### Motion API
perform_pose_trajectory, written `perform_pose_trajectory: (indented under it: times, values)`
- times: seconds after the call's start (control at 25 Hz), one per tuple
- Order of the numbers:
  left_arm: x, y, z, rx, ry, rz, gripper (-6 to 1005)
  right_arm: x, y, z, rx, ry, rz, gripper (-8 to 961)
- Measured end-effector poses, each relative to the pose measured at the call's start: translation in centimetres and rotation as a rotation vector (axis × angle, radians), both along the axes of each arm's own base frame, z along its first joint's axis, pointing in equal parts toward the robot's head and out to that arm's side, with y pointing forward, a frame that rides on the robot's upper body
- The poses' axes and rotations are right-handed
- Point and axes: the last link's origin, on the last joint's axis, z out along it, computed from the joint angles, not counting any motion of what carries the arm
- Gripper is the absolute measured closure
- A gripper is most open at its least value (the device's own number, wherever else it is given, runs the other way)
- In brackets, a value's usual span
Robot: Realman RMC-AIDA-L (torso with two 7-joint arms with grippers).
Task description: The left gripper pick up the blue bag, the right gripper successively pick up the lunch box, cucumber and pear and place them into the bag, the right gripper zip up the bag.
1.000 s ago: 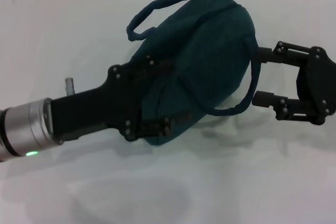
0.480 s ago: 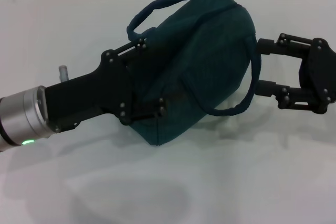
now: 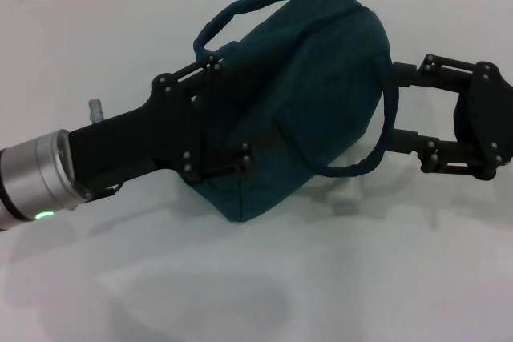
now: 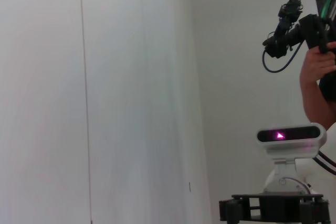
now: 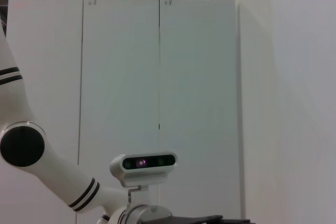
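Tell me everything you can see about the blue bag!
The blue bag is dark teal cloth, puffy and rounded, with two loop handles, one at the far top, one hanging on the right. It looks closed and lies tilted on the white table. The left gripper straddles its left end, and the right gripper is at its right end beside the hanging handle.

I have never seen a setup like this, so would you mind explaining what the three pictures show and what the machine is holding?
This is a two-armed robot with a gripper on each arm. The head view looks down from its head camera at a white table. The left gripper, entering from the left, clasps the end of the blue bag, a dark teal fabric lunch bag with two loop handles. The right gripper sits open at the bag's other end, its fingers either side of one handle. The bag looks closed, so nothing inside shows. The two wrist views come from cameras on the arms; they face away, showing mostly room walls and the robot's own arms.
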Motion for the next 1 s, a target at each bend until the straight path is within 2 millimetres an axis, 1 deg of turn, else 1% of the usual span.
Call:
perform_pose_trajectory:
  times: [0.4, 0.64, 1.0]
  values:
    - [-0.04, -0.07, -0.2, -0.003, -0.001, 0.009, 173, -0.58, -0.33, -0.81, -0.005, -0.013, 0.054, 229]
    - [0.07, 0.01, -0.22, -0.034, 0.005, 0.01, 173, -0.59, -0.38, -0.85, 0.0, -0.017, 0.063, 229]
    - [0.05, 0.05, -0.14, -0.034, 0.004, 0.012, 174, -0.64, -0.34, -0.84, 0.006, -0.017, 0.066, 229]
